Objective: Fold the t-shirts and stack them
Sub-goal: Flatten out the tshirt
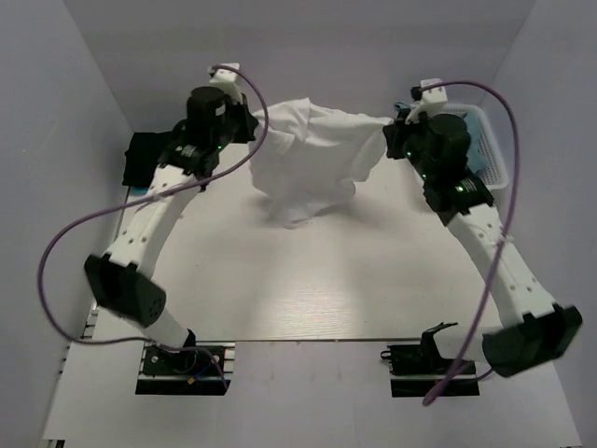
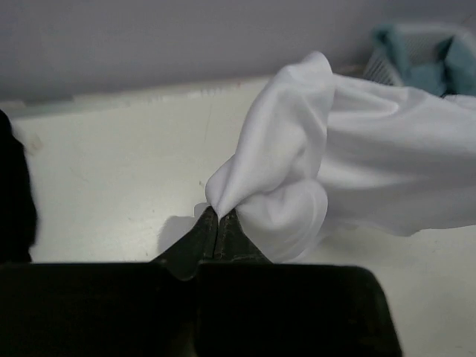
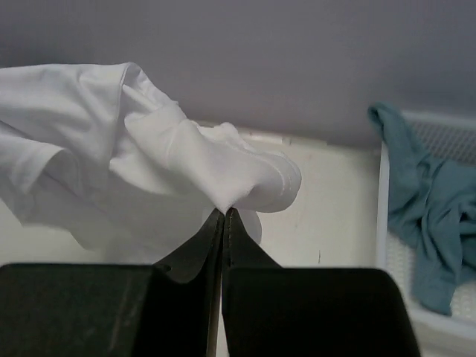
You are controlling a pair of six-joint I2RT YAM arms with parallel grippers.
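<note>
Fabric hangs stretched over the far side of the pale desk (image 1: 326, 280) — the soft white cotton t-shirt (image 1: 312, 154), left jaws clamped shut on one end, right jaws on the other.

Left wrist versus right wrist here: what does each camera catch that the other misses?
Left wrist only: the black t-shirt at the left edge, and the left gripper shut on the white t-shirt. Right wrist only: the right gripper shut on another bunch of it. Both: the white t-shirt, and the basket holding teal cloth.
</note>
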